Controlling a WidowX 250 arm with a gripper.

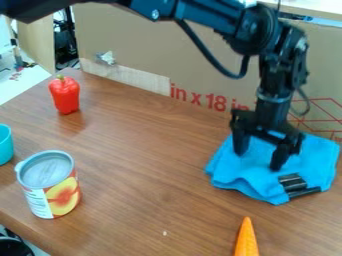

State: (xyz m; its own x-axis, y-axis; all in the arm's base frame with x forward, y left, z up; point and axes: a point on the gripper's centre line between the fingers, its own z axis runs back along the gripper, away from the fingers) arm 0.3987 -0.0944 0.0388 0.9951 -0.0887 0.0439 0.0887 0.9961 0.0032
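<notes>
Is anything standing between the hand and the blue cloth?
Nothing visible stands between the hand and the blue cloth. The hand hangs right over it, fingers apart; I can't tell whether the tips touch. A black object lies on the cloth, on the camera side of the fingers.

Food on a counter point(147, 175)
A red pepper point(65, 96) stands near cardboard point(194, 65), a can point(52, 187) near a cup point(5, 145), a carrot point(246, 241) well apart.
</notes>
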